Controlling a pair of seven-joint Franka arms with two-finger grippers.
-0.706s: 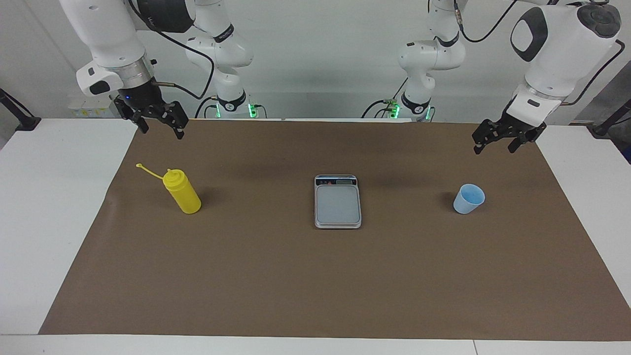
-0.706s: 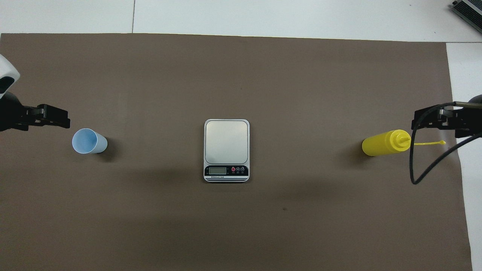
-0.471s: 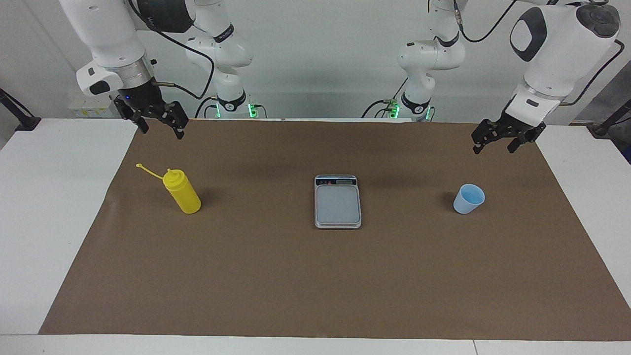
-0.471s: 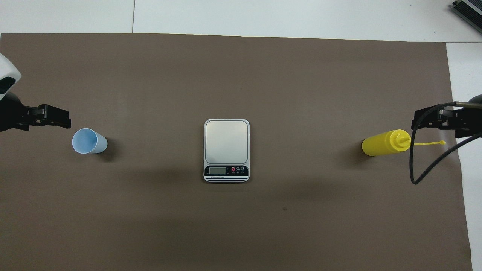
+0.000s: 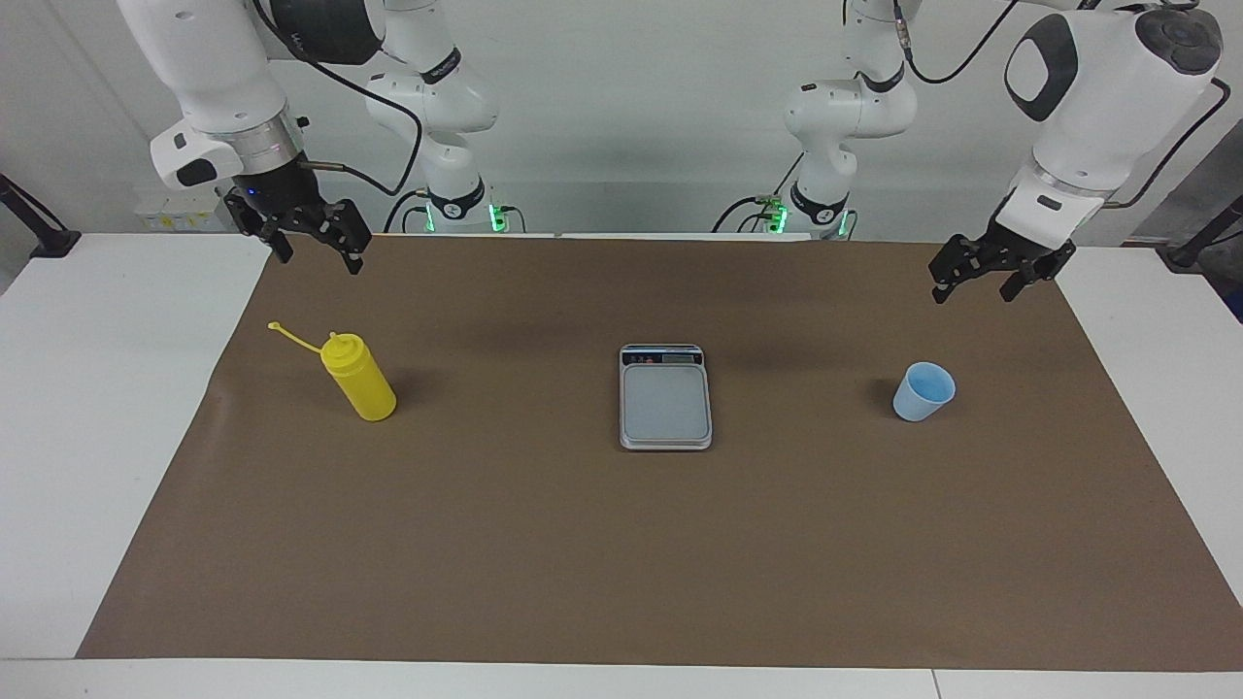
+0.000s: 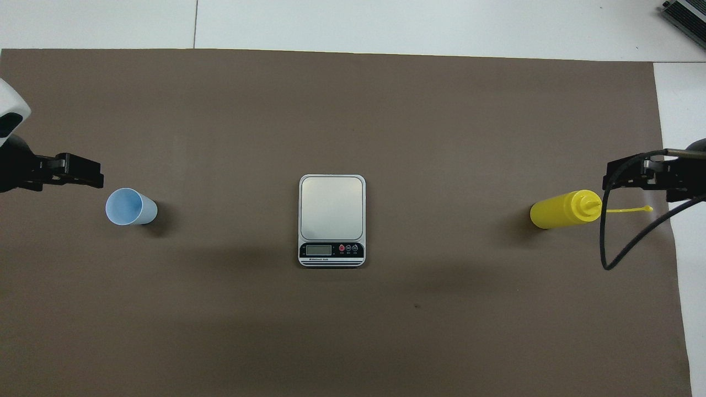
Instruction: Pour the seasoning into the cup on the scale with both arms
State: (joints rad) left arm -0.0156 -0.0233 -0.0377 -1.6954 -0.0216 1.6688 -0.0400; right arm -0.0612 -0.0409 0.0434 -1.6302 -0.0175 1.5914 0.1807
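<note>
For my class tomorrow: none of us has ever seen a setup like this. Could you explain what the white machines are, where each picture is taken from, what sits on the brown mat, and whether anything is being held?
The white machines are two robot arms, each ending in a black two-finger gripper.

One picture faces the robots from across the table; the other looks steeply down from above their own end, so the sides appear swapped.

On the brown mat stand three things in a row: a yellow squeeze bottle toward the right arm's end, a flat silver scale in the middle, and a light-blue cup toward the left arm's end. The cup is not yet on the scale.

Nothing is held. The right gripper hangs open in the air near the bottle; the left gripper hangs open near the cup.
</note>
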